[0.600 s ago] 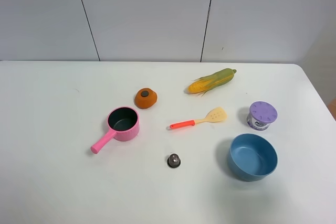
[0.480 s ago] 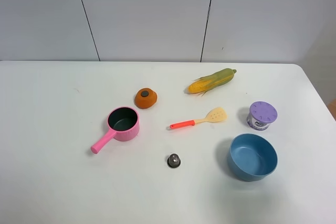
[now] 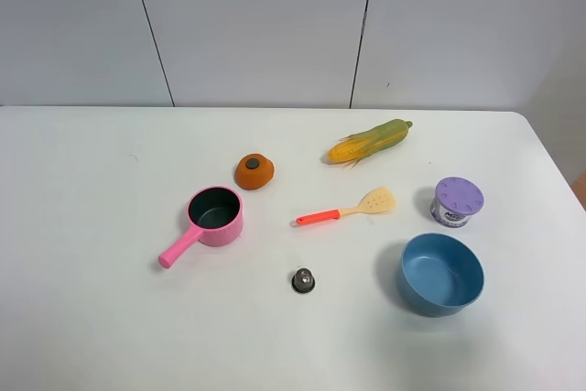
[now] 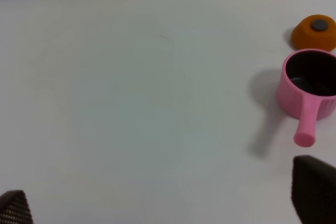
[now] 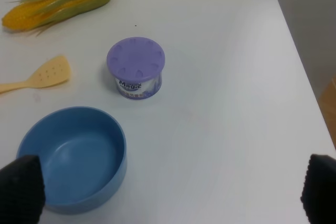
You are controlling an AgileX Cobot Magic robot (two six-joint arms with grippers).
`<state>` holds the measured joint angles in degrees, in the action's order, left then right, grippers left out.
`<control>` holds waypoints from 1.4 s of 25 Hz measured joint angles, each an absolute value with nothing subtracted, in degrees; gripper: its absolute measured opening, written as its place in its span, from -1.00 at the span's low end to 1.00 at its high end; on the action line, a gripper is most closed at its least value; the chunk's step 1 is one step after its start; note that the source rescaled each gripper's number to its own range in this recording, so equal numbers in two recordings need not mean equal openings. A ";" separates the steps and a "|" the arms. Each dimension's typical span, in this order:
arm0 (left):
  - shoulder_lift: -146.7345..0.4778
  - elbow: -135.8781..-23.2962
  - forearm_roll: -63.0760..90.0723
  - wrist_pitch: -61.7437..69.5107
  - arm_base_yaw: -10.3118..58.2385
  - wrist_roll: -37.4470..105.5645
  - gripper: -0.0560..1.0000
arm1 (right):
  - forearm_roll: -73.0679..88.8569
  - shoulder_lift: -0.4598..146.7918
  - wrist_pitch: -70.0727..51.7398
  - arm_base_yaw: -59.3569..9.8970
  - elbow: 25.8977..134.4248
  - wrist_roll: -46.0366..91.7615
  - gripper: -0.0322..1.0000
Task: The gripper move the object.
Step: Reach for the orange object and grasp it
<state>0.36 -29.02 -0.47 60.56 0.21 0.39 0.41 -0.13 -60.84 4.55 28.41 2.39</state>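
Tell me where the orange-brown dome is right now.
In the exterior high view the orange-brown dome sits left of centre, just beyond the pink saucepan without touching it, with the corn cob to its right.

Lab-style test bench: white table (image 3: 92,318), plain panelled wall (image 3: 256,25)

Honestly, nothing to report here. Flipping between the earlier overhead shots and the current one, I can't spot a single shift. The object (image 3: 254,171) hasn't budged on the bench (image 3: 92,318), and nothing else on it has slid, rolled or turned either.

The wrist cameras only give a current shot, so there's nothing earlier to compare them with. That means I can't tell whether the left hand (image 4: 163,200) or the right hand (image 5: 170,190) has travelled, opened or closed since then.
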 joint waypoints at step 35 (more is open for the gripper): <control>-91.93 -65.73 12.89 32.78 17.01 12.48 1.00 | 0.41 -0.13 -60.84 4.55 28.41 2.39 1.00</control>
